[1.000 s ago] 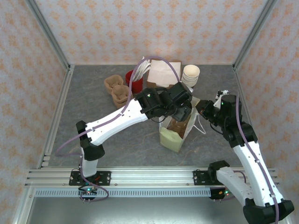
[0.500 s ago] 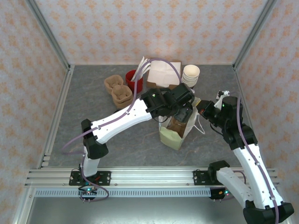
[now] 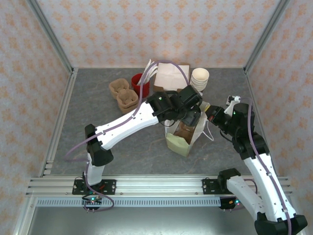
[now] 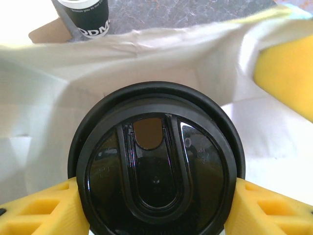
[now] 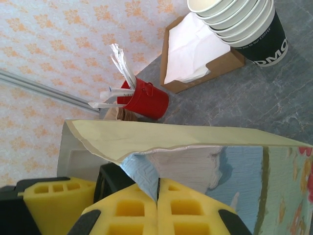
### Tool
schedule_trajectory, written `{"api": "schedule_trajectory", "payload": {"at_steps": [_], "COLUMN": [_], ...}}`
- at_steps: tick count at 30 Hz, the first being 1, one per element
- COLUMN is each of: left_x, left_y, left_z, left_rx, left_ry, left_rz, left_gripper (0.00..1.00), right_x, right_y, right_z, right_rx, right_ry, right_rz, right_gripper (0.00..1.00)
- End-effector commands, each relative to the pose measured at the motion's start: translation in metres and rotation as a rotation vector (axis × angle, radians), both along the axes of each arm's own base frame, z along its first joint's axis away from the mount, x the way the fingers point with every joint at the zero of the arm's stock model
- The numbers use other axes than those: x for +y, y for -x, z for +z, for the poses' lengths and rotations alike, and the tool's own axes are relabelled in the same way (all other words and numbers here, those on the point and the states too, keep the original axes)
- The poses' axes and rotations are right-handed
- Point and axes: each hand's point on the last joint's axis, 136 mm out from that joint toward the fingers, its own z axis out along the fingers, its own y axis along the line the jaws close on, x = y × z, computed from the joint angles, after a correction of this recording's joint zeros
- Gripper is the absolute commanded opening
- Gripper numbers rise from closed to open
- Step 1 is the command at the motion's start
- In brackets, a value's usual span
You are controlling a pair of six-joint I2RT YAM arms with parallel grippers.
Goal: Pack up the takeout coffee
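Soft, even light falls from above on my table (image 3: 98, 142); shadows there are faint. At my left wrist the coffee cup (image 4: 156, 181) carries small white glints, and the bag (image 4: 49, 98) around it washes out nearly white, its edges blurred.

At the back of a grey table (image 3: 93, 115), a red cup (image 3: 135, 82) holding wrapped straws (image 3: 149, 67) is seen just beside a cardboard tray of white napkins (image 3: 171, 77). A stack of cream-lined paper cups (image 3: 199, 77) is set to the tray's right, and two brown pulp cup carriers (image 3: 127, 100) to the red cup's left.
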Motion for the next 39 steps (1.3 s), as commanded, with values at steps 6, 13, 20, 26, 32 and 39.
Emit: {"api": "schedule_trajectory", "payload": {"at_steps": [6, 13, 20, 26, 32, 39], "left_x": [-0.001, 0.002, 0.0, -0.008, -0.012, -0.007], "left_y": [-0.011, -0.009, -0.013, -0.017, -0.017, -0.016], "left_z": [-0.006, -0.016, -0.035, -0.042, -0.05, -0.054], "left_rx": [-0.018, -0.046, -0.056, -0.052, -0.029, -0.016], "left_ry": [-0.012, -0.041, -0.06, -0.046, -0.039, -0.056], "left_rz": [0.012, -0.004, -0.01, -0.026, -0.035, -0.034], "left_gripper": [0.62, 0.61, 0.61, 0.61, 0.61, 0.61], "right_x": [0.003, 0.004, 0.004, 0.003, -0.001, -0.02], "right_y": [0.011, 0.02, 0.019, 0.016, 0.012, 0.012], "right_z": [0.012, 0.002, -0.002, -0.003, -0.009, -0.013], "right_rx": [-0.126, -0.121, -0.114, -0.12, -0.106, -0.015], "right_ry": [0.011, 0.029, 0.034, 0.03, 0.049, 0.137], "right_rz": [0.052, 0.075, 0.075, 0.062, 0.037, -0.045], "right_gripper": [0.0, 0.0, 0.0, 0.0, 0.0, 0.11]}}
